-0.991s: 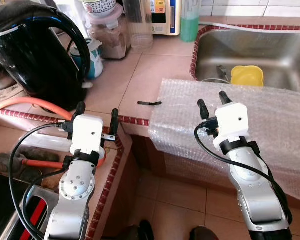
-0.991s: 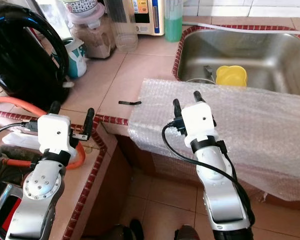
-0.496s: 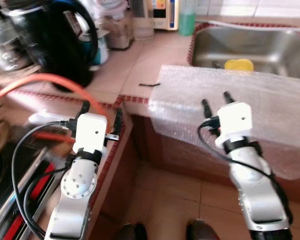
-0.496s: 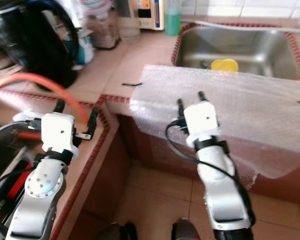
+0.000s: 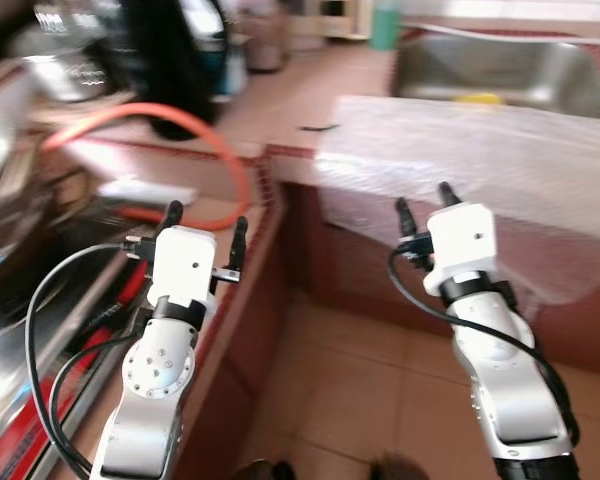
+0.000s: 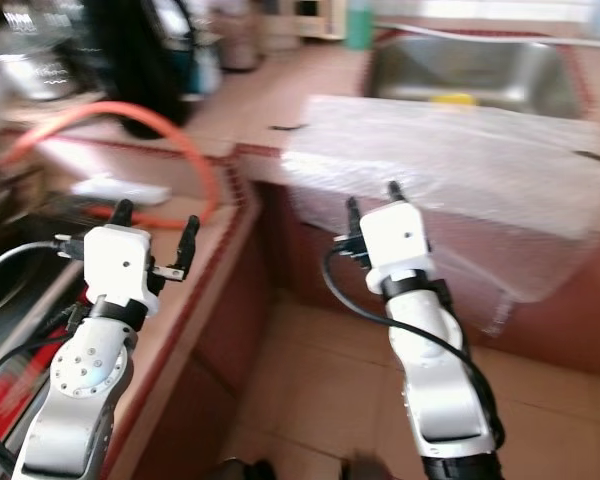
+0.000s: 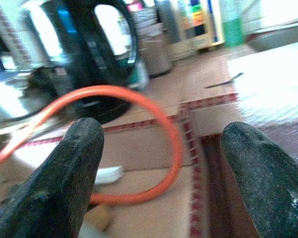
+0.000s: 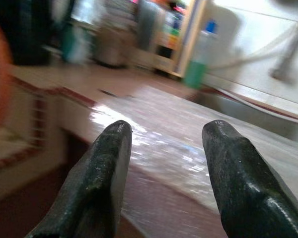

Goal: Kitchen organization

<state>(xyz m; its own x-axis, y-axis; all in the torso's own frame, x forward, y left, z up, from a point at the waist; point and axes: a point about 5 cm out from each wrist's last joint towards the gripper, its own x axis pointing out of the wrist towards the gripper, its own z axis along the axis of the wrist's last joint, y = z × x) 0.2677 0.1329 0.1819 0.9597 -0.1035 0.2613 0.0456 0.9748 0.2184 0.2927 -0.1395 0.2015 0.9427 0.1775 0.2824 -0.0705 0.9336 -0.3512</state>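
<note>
Both arms are raised in front of the body and carry nothing. The left gripper (image 5: 205, 215) has its fingers spread apart and empty; in the left wrist view its two fingertips (image 7: 69, 163) frame the counter with a clear gap between them. The right gripper (image 5: 422, 198) is likewise spread and empty, hovering over the floor in front of the counter, near counter-top height by the draped bubble wrap sheet (image 5: 480, 150). The head views are blurred, so the platform appears to be in motion; treat this as an approach step, not a grasp step. The task names no single item, and the pictures do not settle which one is meant. Candidate items: the bubble wrap sheet lies across the counter edge at 1 o'clock from the right gripper and hangs down the counter front; the orange hose (image 5: 180, 125) loops on the lower counter at 12 o'clock from the left gripper; the black kettle (image 5: 185, 60) stands beyond it at 12 o'clock; the sink (image 6: 470, 70) lies at 1 o'clock, behind the sheet. Recommended procedure: halt until the picture steadies, select one item, then advance with fingers kept spread. Keep the left arm's cable clear of the hose loop.
</note>
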